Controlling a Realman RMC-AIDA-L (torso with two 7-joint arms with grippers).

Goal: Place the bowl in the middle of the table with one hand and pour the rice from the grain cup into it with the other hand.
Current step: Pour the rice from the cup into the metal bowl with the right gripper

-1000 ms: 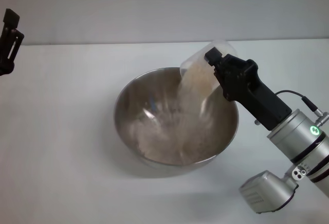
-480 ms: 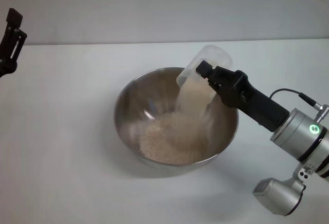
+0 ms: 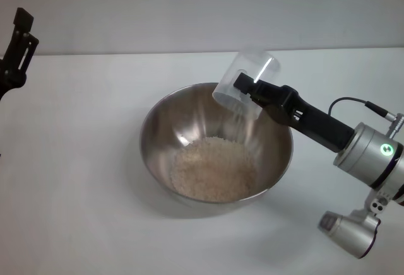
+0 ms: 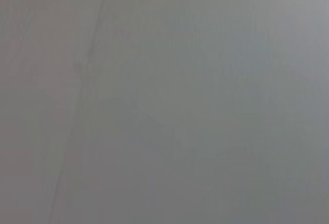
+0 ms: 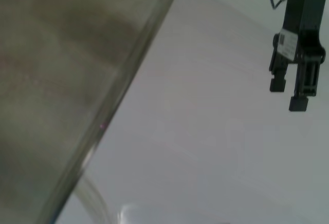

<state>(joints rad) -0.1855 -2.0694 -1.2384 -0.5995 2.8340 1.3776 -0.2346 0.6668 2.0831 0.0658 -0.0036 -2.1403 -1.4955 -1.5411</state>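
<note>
One arm is at work. The right gripper (image 3: 245,86) reaches in from the right side of the head view, its fingers clamped on the grain cup (image 3: 245,78), which is held tipped far over with its mouth facing down toward the bowl (image 3: 158,130). The cup hangs above the bowl's far-right rim, not touching it, and looks almost emptied; a thin trickle of grains shows just below its lip. The bowl stands upright on the table (image 3: 76,180), roughly at the middle of it. The rice (image 3: 214,175) lies in a low heap on the bowl's bottom, toward the near side, with the brushed inner wall bare above it. In the right wrist view the bowl's rim (image 5: 123,88) runs diagonally across the picture, with the table surface beside it and the left gripper (image 5: 291,90) well apart, farther off. The left gripper (image 3: 17,45) is raised at the left edge of the head view, well away from the bowl, fingers spread and holding nothing. The left wrist view shows only a featureless grey field.
</note>
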